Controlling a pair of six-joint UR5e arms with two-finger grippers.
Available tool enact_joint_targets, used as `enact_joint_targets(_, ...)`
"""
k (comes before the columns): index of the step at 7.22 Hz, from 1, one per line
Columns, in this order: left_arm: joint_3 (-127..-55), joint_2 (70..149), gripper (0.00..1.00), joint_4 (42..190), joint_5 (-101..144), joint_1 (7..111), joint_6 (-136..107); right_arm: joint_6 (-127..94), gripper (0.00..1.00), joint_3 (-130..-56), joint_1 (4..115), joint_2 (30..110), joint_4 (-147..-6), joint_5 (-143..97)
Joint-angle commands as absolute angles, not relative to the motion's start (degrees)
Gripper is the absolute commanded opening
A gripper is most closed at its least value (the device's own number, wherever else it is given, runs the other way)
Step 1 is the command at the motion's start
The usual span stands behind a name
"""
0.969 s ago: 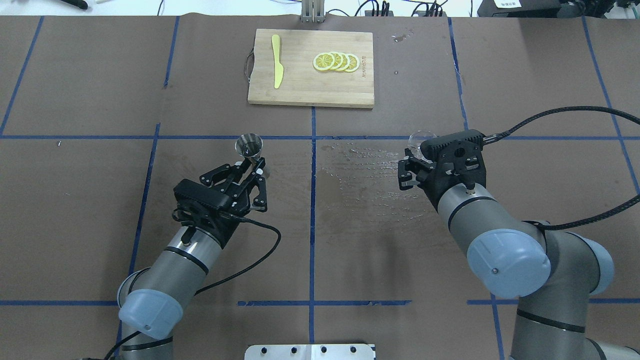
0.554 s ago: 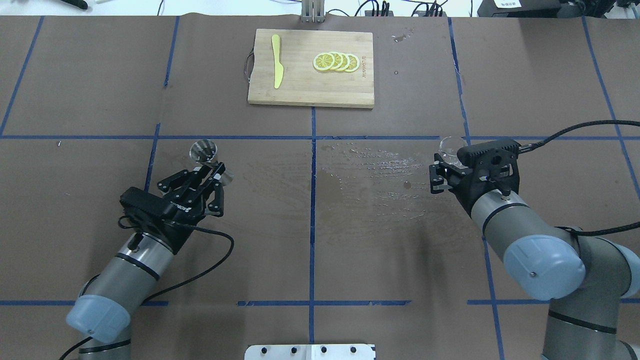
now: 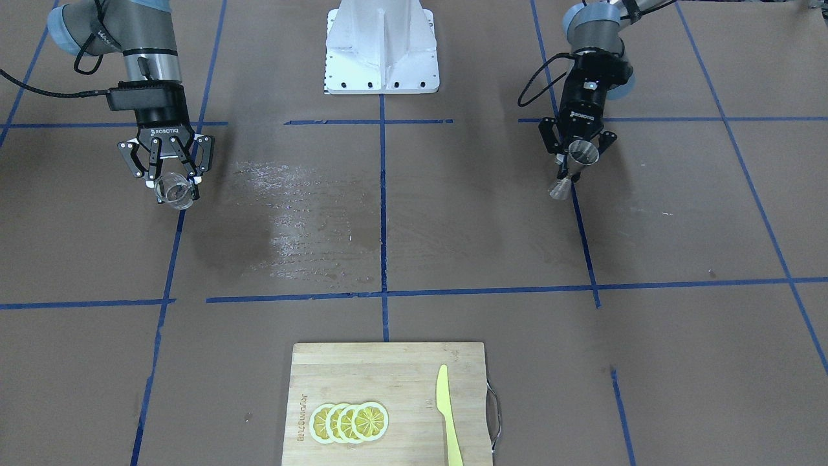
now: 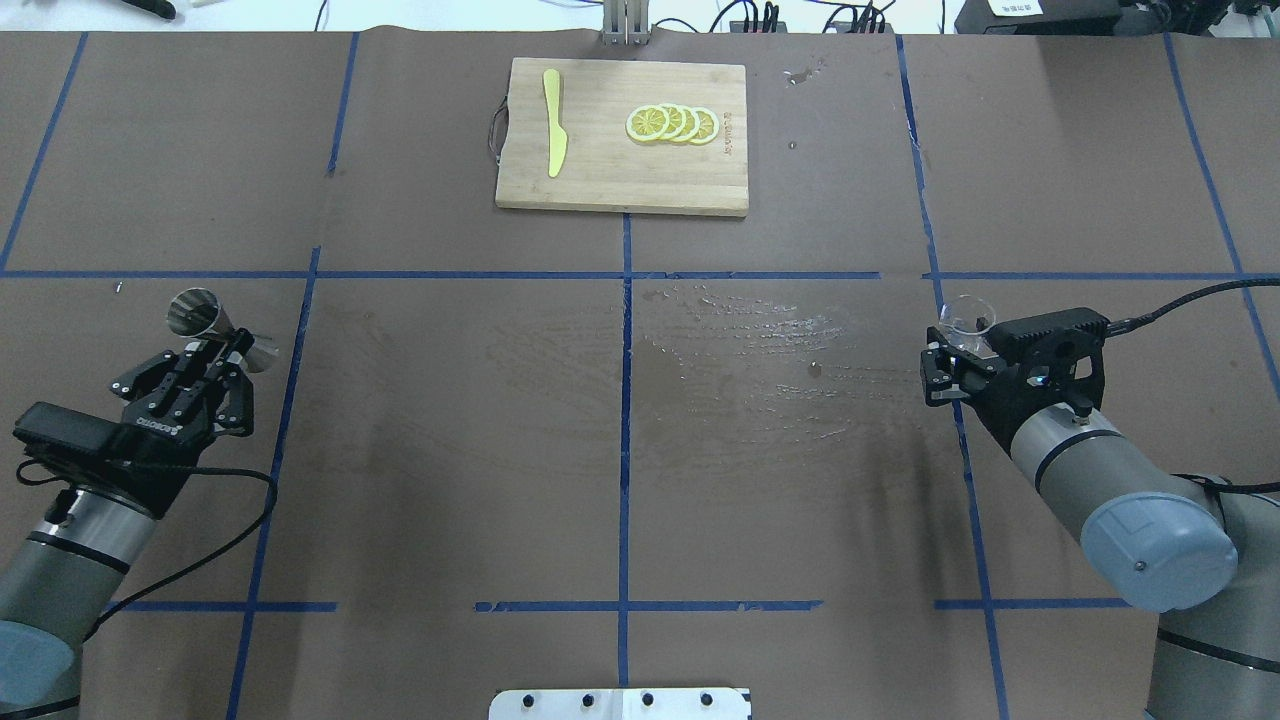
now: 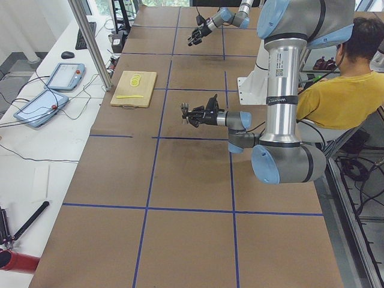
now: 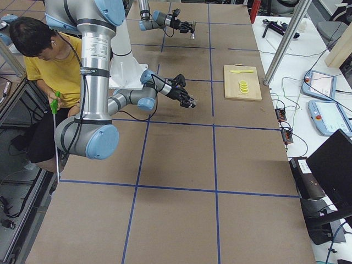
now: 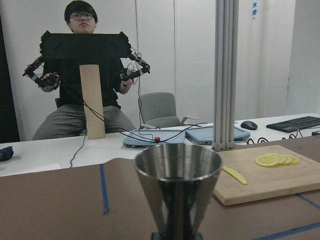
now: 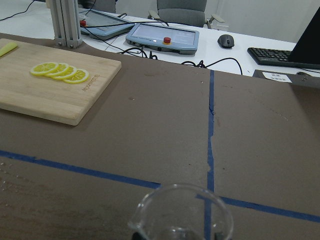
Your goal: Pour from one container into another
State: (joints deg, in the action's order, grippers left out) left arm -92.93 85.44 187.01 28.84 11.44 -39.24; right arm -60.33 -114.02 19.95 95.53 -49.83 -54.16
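Left gripper [image 4: 232, 345] clamps the jigger [image 4: 195, 312] at its waist, mouth up, moving away from the glass. Right gripper [image 4: 957, 347] is closed on the glass cup [image 4: 967, 317], upright against spilling. They flank the wet patch [image 4: 740, 350], well apart.

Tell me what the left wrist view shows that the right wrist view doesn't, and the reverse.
Only the left wrist view: the jigger, close up and upright, and a seated person beyond the table.
Only the right wrist view: the rim of the glass, at the bottom edge.
Both: the board with lemon slices, and the brown table with blue tape.
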Motion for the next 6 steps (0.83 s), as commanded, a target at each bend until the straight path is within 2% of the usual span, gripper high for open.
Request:
enact_joint_targets(1,-85.56,81.93,0.0,196.06,28.39,11.51,-47.43,-60.47,0.0,-113.29,19.95,95.89,-49.75,-54.14)
enact_joint_targets(6,-80.7,78.84,0.0,195.47,28.65,11.43,-47.64,-60.47,0.0,-113.03,19.78,95.8,-49.75,-54.14)
